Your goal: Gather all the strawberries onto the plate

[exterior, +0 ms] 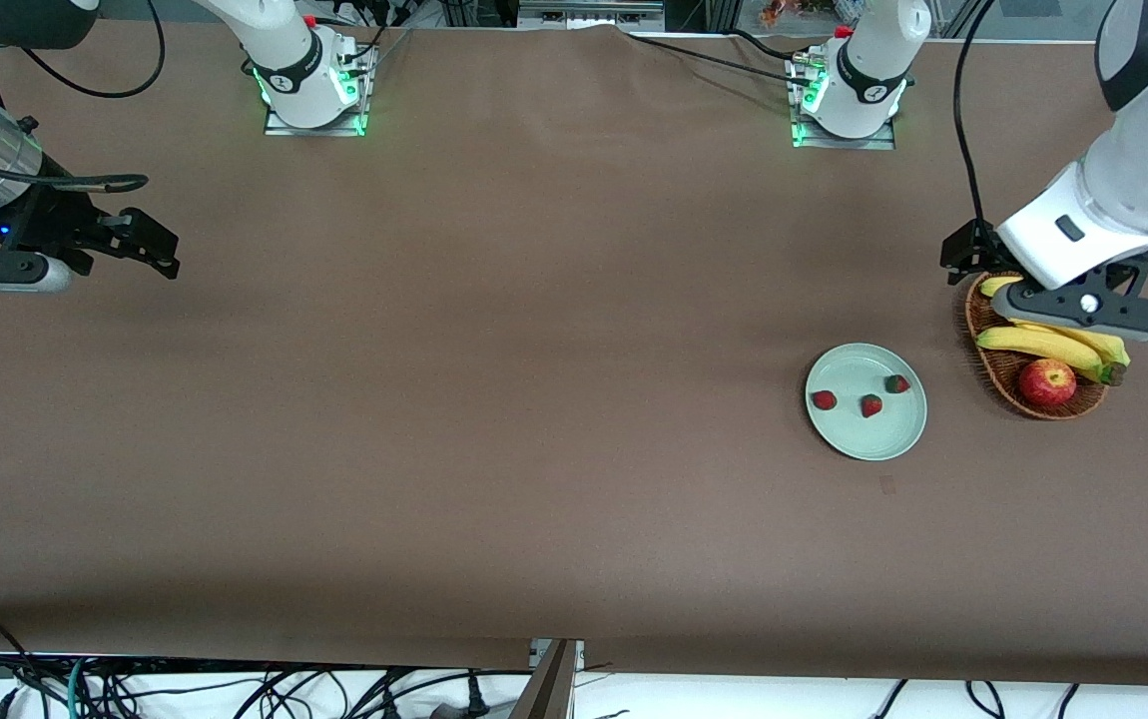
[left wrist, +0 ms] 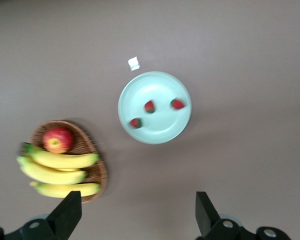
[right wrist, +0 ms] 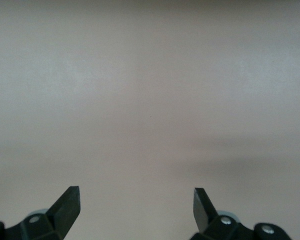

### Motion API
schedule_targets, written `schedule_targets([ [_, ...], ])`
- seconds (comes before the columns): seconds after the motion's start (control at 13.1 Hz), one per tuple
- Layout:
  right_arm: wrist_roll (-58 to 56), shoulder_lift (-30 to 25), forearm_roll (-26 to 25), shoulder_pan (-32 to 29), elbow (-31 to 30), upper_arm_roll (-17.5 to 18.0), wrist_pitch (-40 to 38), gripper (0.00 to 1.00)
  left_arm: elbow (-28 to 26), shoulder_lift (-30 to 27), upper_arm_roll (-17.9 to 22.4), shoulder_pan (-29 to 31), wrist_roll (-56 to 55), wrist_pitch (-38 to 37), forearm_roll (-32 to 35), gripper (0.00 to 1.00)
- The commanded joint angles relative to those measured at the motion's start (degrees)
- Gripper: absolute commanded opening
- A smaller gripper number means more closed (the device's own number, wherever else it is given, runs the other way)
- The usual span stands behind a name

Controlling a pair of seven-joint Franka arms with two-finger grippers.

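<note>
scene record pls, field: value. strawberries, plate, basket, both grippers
strawberries: three, all on the plate, apart from each other
plate: pale green, on the table toward the left arm's end
basket: wicker, beside the plate, holds bananas and an apple
left gripper: open, empty, over the basket
right gripper: open, empty, over bare table at the right arm's end
task: looks done

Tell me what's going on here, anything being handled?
Nothing is held. All three strawberries lie on the mint-green plate, beside the wicker basket of bananas and an apple. The left gripper hangs open over the basket; the right gripper waits open over bare table at the right arm's end.
</note>
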Motion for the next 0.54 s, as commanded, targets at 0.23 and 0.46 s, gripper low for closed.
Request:
schedule_targets([
  [0.23, 0.21, -0.21, 0.87, -0.52, 0.72, 0.36, -0.93, 1.00, -17.28, -12.15, 5.46, -1.85, -4.83, 11.55, -5.38, 1.00],
  [0.46, 0.21, -0.21, 0.96, -0.52, 0.72, 0.36, -1.02, 1.00, -16.84, -11.18, 5.55, -1.76, -4.57, 11.20, -5.03, 1.00],
])
